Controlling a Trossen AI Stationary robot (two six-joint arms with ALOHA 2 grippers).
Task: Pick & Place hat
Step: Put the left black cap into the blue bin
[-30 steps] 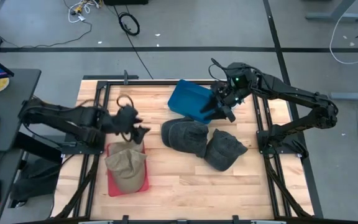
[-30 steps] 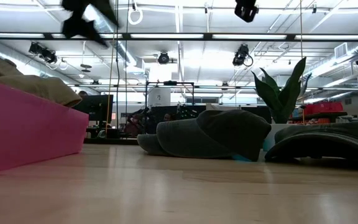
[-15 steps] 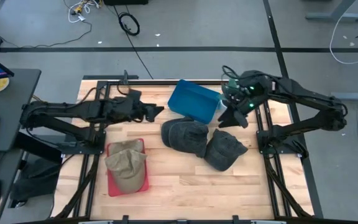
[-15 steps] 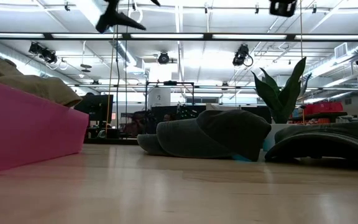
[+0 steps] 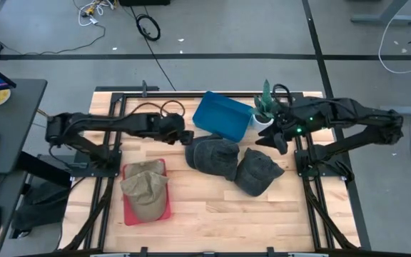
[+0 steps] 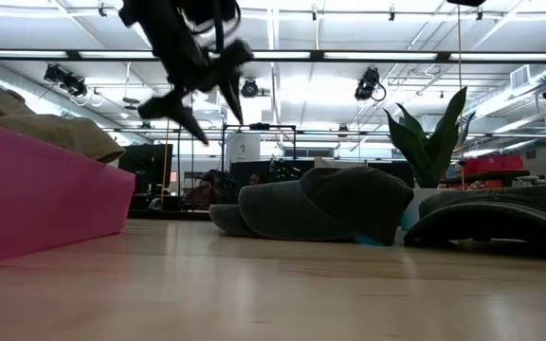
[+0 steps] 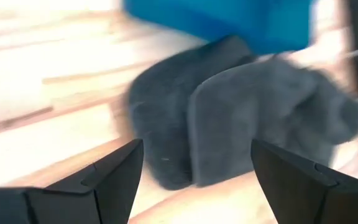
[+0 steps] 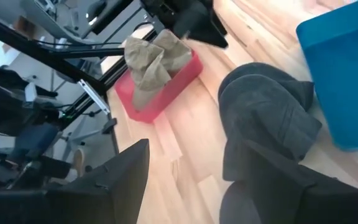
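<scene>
In the high view the left hand sits left of centre in the frame, above the table, just left of the nearer dark grey hat. Its wrist view shows both fingers spread wide with nothing between them, the dark grey hat lying beyond the gap. In the low view this hand hangs in the upper left of the frame, clear of the wood.

The right hand is at the upper right of the table, beside the white-potted plant and above the second dark grey hat. Its fingers are also parted wide and hold nothing.

The two grey hats lie touching each other near the middle of the table, just below the blue bin. A tan hat rests in the red bin at the lower left of the table.
</scene>
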